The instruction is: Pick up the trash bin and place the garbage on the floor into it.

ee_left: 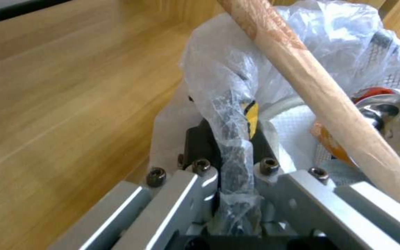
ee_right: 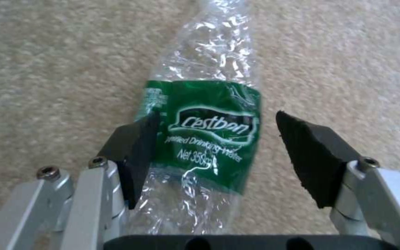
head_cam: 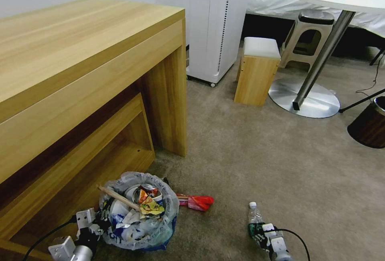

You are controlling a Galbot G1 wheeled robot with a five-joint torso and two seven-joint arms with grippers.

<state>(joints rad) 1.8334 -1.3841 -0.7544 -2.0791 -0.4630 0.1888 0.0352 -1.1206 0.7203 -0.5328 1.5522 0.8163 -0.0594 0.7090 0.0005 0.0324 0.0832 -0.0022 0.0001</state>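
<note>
The trash bin [head_cam: 160,229], blue and lined with a translucent bag, stands on the beige floor [head_cam: 260,160] by the desk. It holds a wooden stick [head_cam: 120,198], a can [head_cam: 149,190], wrappers and paper. My left gripper [head_cam: 102,217] is shut on its bag-covered rim [ee_left: 234,163], and the stick [ee_left: 320,93] slants right past it. A clear plastic bottle [head_cam: 253,215] with a green label lies on the carpet. My right gripper [ee_right: 216,118] is open astride the bottle [ee_right: 209,62], one pad [ee_right: 133,152] against the label. A red wrapper [head_cam: 197,202] lies beside the bin.
A wooden desk [head_cam: 80,72] with a low shelf rises at the left. Farther back stand a white appliance [head_cam: 216,24], a wooden stool [head_cam: 258,72], a plastic stool [head_cam: 311,36] and a round table's metal base [head_cam: 304,98]. A dark brown bin [head_cam: 371,124] sits at the right edge.
</note>
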